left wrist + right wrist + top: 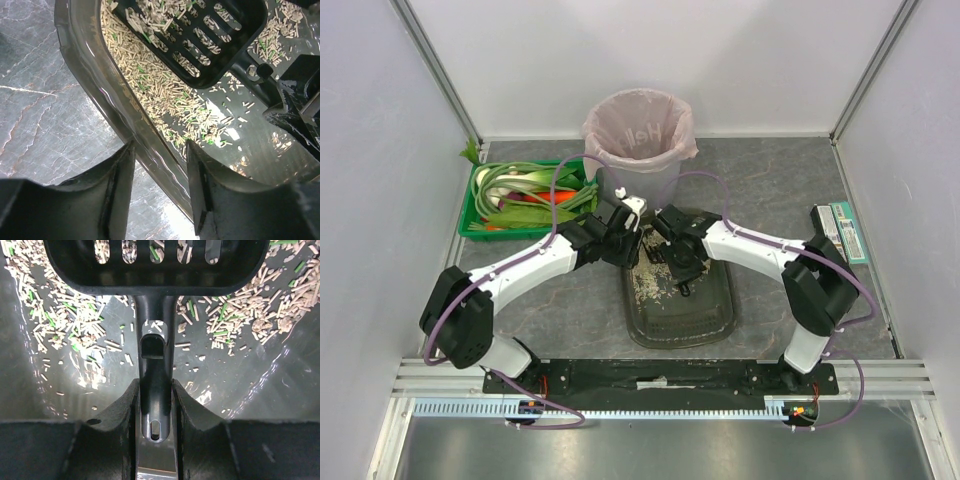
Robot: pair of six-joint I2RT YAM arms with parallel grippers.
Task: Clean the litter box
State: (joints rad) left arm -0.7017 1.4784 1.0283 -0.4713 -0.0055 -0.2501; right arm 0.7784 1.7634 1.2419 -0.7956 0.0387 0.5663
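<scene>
The dark olive-grey litter box [705, 320] lies in the middle of the table, with beige litter [648, 285] heaped at its far left end. My left gripper [628, 248] stands at the box's far left edge. In the left wrist view the left gripper [160, 147] has its two fingers astride the box's rim [95, 75], not closed on it. My right gripper [678, 268] is over the box. In the right wrist view the right gripper [153, 385] is shut on the handle of a black slotted scoop [155, 285]. The scoop [250, 25] holds pellets above the litter [150, 80].
A grey bin with a pink bag [638, 135] stands just behind the box. A green crate [485, 215] of vegetables sits at the back left. A flat pack [840, 230] lies at the right wall. White walls close in three sides.
</scene>
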